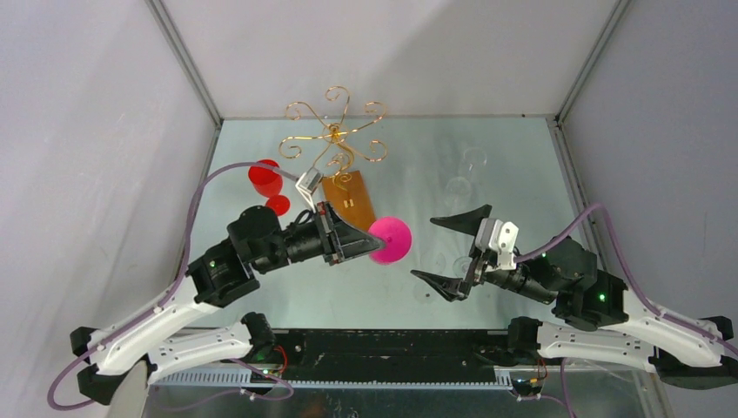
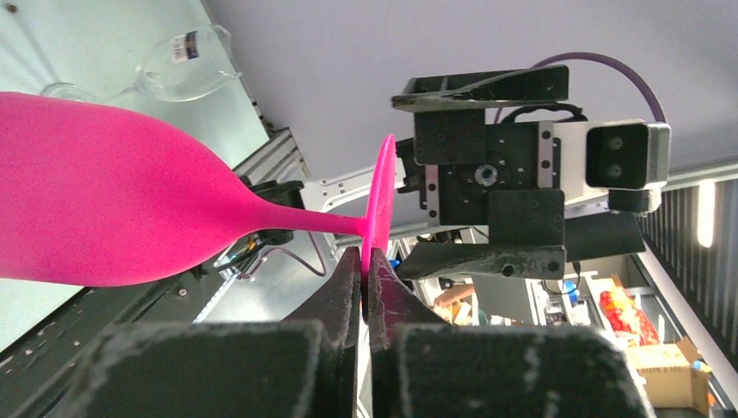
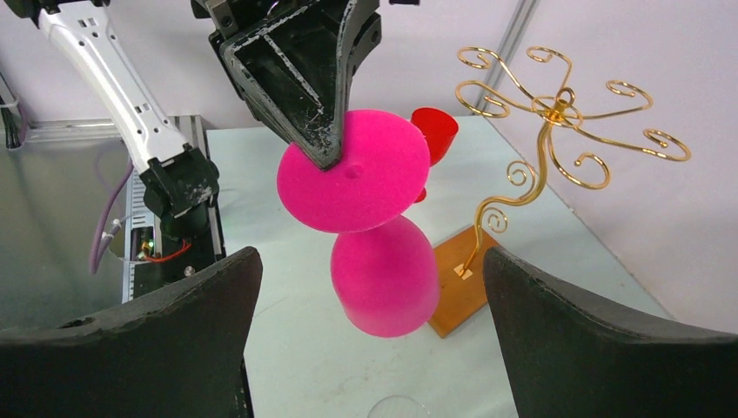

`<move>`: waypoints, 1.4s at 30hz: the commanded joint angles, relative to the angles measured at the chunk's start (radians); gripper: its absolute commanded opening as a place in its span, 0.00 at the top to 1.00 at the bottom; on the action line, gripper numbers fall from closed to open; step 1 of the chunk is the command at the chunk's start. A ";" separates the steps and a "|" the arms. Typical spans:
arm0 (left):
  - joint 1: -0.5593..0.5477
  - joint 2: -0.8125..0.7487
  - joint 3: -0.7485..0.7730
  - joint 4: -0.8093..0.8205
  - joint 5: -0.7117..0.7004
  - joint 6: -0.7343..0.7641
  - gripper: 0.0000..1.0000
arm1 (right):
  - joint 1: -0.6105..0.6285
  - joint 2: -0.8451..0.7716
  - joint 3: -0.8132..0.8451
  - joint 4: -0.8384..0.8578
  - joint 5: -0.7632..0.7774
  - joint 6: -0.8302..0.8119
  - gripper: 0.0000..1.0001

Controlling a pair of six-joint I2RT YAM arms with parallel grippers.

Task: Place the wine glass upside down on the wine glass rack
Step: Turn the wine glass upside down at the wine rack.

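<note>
Glass (image 3: 383, 279) is matte pink, opaque, held over tabletop (image 1: 522, 174) just right of gold rack (image 1: 335, 135) — foot rim pinched in left pincer (image 2: 365, 261). Right pincer (image 1: 424, 250) wide, empty.

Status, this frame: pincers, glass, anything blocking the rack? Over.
Left pincer shut on pink glass by its foot, glass aloft, tilted. Right pincer open, empty. Rack bare; red glass beside its base, path looks clear.
</note>
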 commanded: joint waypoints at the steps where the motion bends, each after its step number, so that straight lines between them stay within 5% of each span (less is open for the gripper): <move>1: 0.033 -0.051 -0.016 -0.005 -0.016 0.022 1.00 | 0.007 -0.017 0.002 -0.018 0.048 0.048 0.00; 24: 0.251 -0.063 -0.035 -0.046 0.144 0.045 1.00 | 0.008 -0.048 0.002 -0.205 0.305 0.391 0.00; 42: 0.427 0.046 0.086 -0.030 0.273 0.059 1.00 | 0.008 -0.084 0.002 -0.357 0.519 0.690 0.00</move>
